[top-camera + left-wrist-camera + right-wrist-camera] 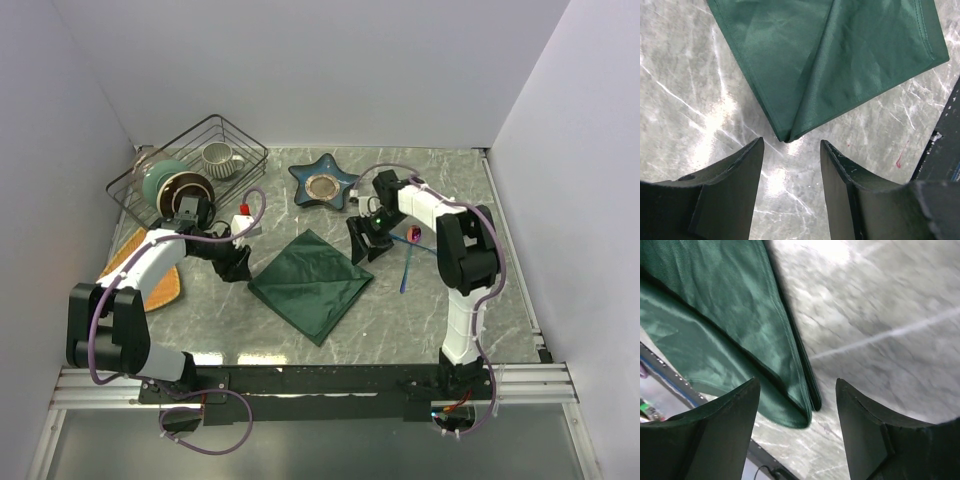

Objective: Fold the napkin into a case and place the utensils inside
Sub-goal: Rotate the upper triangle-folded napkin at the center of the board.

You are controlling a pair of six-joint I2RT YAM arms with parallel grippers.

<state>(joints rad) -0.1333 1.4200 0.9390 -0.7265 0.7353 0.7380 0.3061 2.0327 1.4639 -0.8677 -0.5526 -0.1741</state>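
The dark green napkin (312, 282) lies folded in layers on the marble table, turned like a diamond. My left gripper (240, 265) stands at its left corner, open and empty; in the left wrist view that corner of the napkin (830, 60) ends just ahead of the gripper (791, 142). At the napkin's right corner my right gripper (362, 245) is also open. In the right wrist view the layered corner of the napkin (730, 330) reaches in between the spread fingers of the gripper (797, 381), which do not touch it. The utensils lie right of the right gripper: two blue ones, one with a pinkish-red head (414, 234).
A star-shaped blue dish (324, 183) sits behind the napkin. At the back left stands a wire basket (247, 150) with bowls and a mug. An orange-tan mat (165, 288) lies under the left arm. White walls close in on both sides.
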